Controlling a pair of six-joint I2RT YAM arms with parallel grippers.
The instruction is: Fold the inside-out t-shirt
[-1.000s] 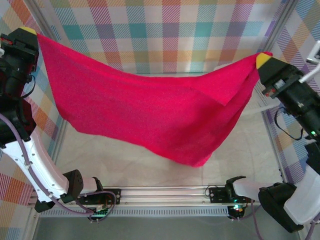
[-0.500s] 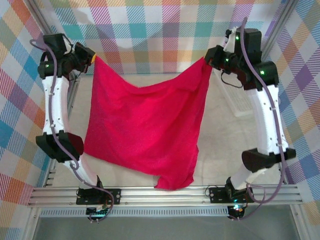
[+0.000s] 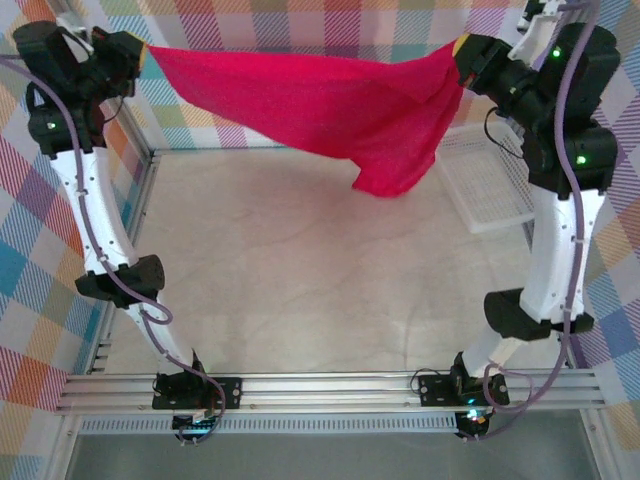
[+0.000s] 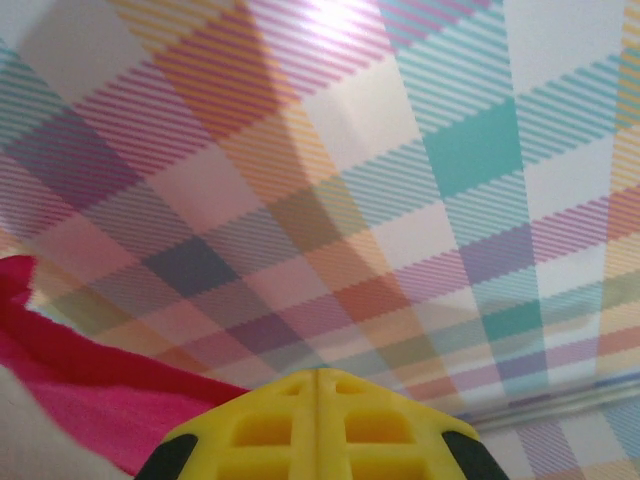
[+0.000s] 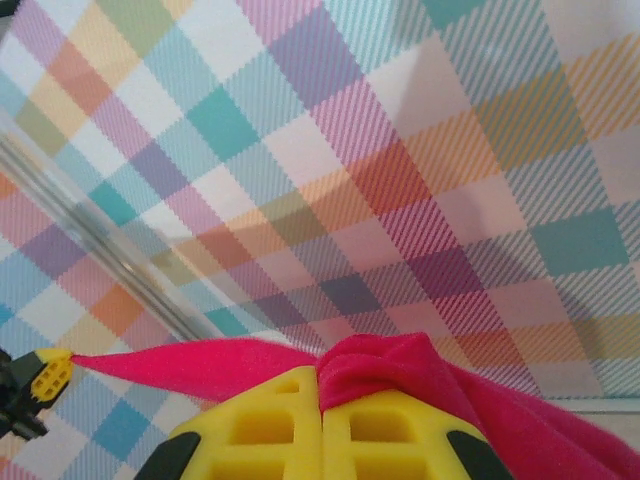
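Hanging in the air over the tabletop's (image 3: 300,300) far edge is the crimson inside-out t-shirt (image 3: 330,100), stretched between both arms and clear of the surface. Left gripper (image 3: 142,50) is clamped on one corner, yellow fingers (image 4: 260,435) pressed together, cloth beside them. Right gripper (image 3: 462,48) is pinched on the other corner, fabric bunched at its fingers (image 5: 380,430). Lowest fold droops right of centre. White mesh basket (image 3: 488,180) sits at the tabletop's right edge, just beside the right arm. Plaid backdrop (image 3: 330,25) behind.
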